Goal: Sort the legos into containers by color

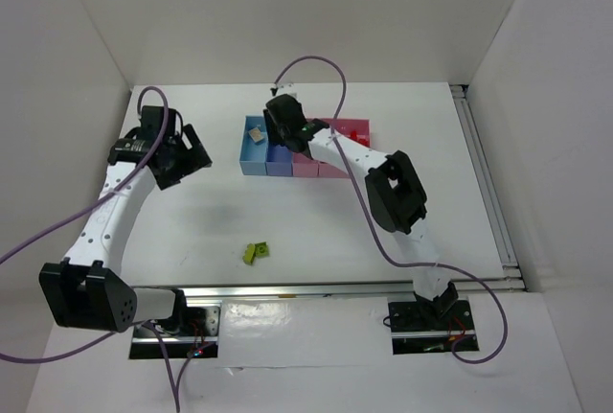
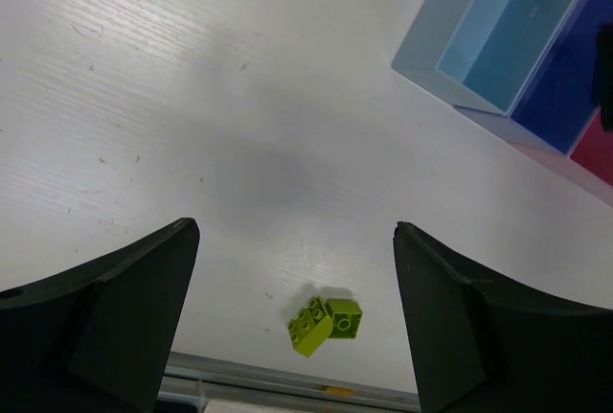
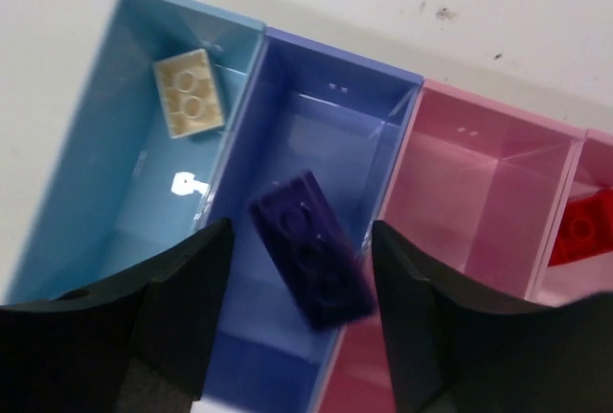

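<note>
White scuffed table (image 1: 316, 212) bearing joined trays (image 1: 251, 170); white walls (image 1: 287, 11) on three sides.

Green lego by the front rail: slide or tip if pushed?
Likely slides, not rolls: the green lego is blocky on a smooth table. Looks rigid and probably light. It may be two touching pieces, so a push could split them.
</note>
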Robot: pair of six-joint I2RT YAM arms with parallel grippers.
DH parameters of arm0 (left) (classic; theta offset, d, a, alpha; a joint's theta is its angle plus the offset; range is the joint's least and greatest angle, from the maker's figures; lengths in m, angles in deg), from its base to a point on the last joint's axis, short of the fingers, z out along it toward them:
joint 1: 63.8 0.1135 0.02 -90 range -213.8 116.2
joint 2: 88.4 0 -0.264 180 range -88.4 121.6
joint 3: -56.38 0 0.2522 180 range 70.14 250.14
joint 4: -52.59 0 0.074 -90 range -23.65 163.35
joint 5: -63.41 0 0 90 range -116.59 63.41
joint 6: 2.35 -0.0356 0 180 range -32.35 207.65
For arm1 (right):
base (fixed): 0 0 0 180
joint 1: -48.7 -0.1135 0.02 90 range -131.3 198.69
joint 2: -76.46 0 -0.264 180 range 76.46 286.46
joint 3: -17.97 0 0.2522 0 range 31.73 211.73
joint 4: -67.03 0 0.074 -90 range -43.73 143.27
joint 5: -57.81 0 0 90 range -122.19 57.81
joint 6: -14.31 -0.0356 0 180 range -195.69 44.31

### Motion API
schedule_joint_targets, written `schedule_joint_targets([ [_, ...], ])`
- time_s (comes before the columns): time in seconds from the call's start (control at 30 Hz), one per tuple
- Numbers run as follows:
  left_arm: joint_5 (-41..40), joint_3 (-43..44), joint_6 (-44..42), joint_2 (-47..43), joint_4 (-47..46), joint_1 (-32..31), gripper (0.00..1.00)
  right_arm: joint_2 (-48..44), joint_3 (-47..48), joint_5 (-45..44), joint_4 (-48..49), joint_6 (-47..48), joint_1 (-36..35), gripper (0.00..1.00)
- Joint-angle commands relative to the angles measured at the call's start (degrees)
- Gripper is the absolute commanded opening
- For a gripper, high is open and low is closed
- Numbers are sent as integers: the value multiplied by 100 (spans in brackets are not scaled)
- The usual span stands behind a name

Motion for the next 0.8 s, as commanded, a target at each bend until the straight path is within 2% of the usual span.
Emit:
schedule_joint_targets([
  [0.0,109,-18,-179,-271,-44,-14,94,95,574,-128,140,-99,8,70],
  [0.07,109,-18,-179,-272,-44,-14,94,95,627,-128,140,-99,8,81],
  [0.2,57,96,-239,-272,9,-14,94,-334,340,-303,140,112,-97,82],
  [0.3,57,149,-240,-272,9,-14,94,-905,-257,-356,79,112,-211,76],
  [0.33,57,149,-240,-272,9,-14,94,-1072,-451,-357,78,112,-334,69],
  [0.43,57,149,-293,-272,61,-14,94,-1819,-1461,-357,-62,42,-606,59],
  [0.5,57,202,-293,-324,62,-14,94,-2364,-1989,-7,-299,-281,-905,59],
  [0.53,57,254,-293,-324,62,-14,94,-2531,-2557,91,-300,-370,-1028,59],
  [0.57,57,255,-345,-324,62,-14,94,-2681,-2806,179,-369,-467,-1308,61],
  [0.6,57,255,-346,-324,122,-14,94,-2934,-3043,284,-431,-537,-1476,70],
  [0.7,4,316,-398,-324,123,-14,94,-3130,-3607,460,-642,-757,-2152,82],
  [0.77,4,316,-398,-324,123,-14,94,-3191,-3844,557,-643,-758,-2443,87],
])
